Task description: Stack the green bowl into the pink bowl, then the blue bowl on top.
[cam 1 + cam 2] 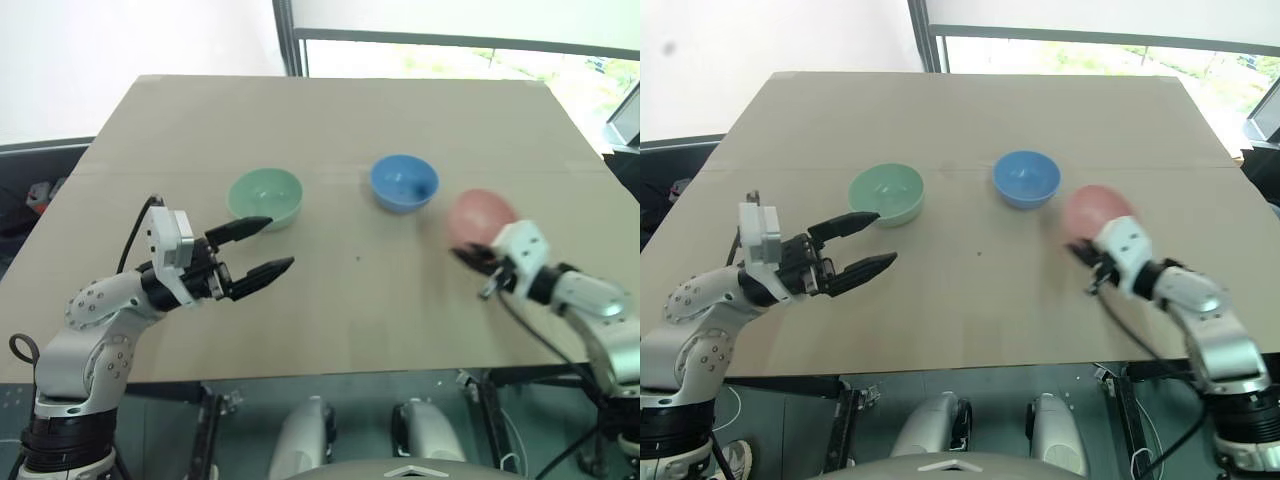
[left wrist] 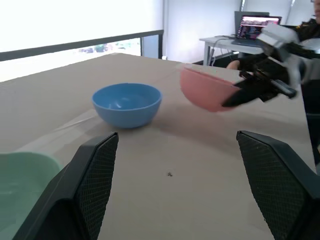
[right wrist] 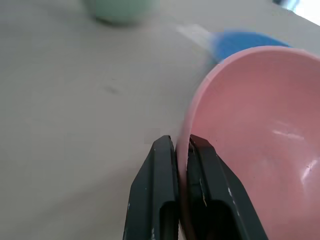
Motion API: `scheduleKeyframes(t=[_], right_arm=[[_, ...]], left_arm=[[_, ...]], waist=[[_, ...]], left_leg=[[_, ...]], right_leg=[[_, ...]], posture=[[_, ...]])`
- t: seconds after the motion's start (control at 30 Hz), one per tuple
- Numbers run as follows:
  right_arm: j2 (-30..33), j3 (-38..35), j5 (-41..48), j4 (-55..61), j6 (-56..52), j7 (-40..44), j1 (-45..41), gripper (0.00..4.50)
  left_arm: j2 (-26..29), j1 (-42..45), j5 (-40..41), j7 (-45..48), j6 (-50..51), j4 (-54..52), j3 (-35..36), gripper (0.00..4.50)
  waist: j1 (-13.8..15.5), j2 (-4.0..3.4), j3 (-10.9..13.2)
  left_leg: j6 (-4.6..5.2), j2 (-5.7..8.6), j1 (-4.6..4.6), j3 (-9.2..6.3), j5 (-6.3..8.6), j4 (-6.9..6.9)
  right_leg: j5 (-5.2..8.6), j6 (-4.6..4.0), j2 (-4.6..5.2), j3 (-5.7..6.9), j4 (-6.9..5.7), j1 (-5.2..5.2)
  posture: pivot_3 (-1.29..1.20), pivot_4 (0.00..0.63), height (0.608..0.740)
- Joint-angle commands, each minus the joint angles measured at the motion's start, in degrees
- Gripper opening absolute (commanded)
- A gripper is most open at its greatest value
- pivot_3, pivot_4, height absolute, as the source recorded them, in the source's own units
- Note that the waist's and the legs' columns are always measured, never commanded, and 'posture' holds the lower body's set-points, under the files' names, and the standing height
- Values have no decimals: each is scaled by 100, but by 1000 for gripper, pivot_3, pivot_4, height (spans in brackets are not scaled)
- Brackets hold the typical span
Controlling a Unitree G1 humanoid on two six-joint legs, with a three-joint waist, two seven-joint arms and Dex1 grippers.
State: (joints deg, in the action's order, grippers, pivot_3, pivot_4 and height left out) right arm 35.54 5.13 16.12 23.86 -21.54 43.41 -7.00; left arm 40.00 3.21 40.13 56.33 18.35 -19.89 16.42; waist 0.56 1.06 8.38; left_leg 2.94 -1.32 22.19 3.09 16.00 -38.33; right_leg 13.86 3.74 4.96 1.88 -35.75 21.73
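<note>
On the table (image 1: 330,300), green bowl (image 1: 265,196) left, blue bowl (image 1: 404,182) between, pink bowl (image 1: 480,217) held above it at right.

A flat tan table (image 1: 340,300), its top like plain cardboard, carried the things. A faint seam crossed it from side to side (roughly level with the bowls). The green bowl (image 1: 265,197) stood upright on it toward the left. The blue bowl (image 1: 404,183) stood upright near the middle, well apart from the green one. A tiny dark speck (image 1: 357,259) lay on the bare surface nearer the front edge.
</note>
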Motion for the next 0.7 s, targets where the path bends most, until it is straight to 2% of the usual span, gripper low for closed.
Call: scheduleKeyframes(t=[0.03,0.07,0.17,0.23,0.27,0.3,0.37,0.43,0.53,0.7], right_arm=[[-306,670,-145,172,-221,-53,-172,25],[-397,730,-144,98,-229,-73,-222,25],[-483,924,-402,-140,-67,-51,-384,865],[-500,900,-412,-142,-22,-24,-460,1497],[-561,820,-445,-154,119,-104,-456,2113],[-604,749,-511,-158,259,-198,-443,2303],[-586,597,-396,-129,357,-130,-428,2989],[-584,440,-111,-55,265,7,-422,2989],[-556,170,125,175,82,-27,-508,2989],[-518,12,369,446,-71,-33,-484,2989]], left_arm=[[81,17,-451,-236,-187,10,23,4009],[71,45,-552,-304,-213,14,-14,4009],[-8,89,-711,-574,-209,-49,21,4009],[-18,117,-779,-732,-153,-52,37,4009],[-64,190,-882,-927,-126,-39,14,4009],[-83,251,-952,-1105,-40,-53,-22,4009],[-73,388,-1358,-1791,394,-371,-197,4009],[-54,535,-1761,-2408,825,-675,-368,4009],[135,935,-1910,-2366,1124,-807,-748,4009],[720,2090,-3003,-2397,1810,-227,-1856,4009]], waist=[[29,8,-3],[33,7,-2],[24,9,-2],[25,9,-2],[26,8,-2],[29,8,-2],[25,8,-2],[27,9,-1],[28,11,-1],[26,10,1]], left_leg=[[4,5,0,0,2,-3],[8,6,1,-1,4,-6],[10,10,6,-1,6,-12],[10,9,6,1,5,-12],[8,8,6,-1,5,-11],[7,7,6,-3,4,-9],[2,6,10,-12,1,-7],[-1,8,19,-19,-1,-8],[0,9,26,-23,0,-10],[-8,13,29,-33,-5,-10]], right_leg=[[0,-1,3,1,3,0],[3,-6,4,2,4,0],[6,-11,6,1,4,0],[5,-11,5,1,4,0],[4,-8,4,4,0,0],[2,-4,3,6,0,1],[0,-1,-1,16,1,1],[-1,1,-2,23,2,2],[-2,2,-1,26,3,2],[-1,2,-9,40,0,4]], posture=[[0,150,740],[0,150,740],[0,150,740],[0,150,740],[0,150,740],[0,150,740],[0,150,740],[0,150,740],[0,150,740],[0,150,740]])
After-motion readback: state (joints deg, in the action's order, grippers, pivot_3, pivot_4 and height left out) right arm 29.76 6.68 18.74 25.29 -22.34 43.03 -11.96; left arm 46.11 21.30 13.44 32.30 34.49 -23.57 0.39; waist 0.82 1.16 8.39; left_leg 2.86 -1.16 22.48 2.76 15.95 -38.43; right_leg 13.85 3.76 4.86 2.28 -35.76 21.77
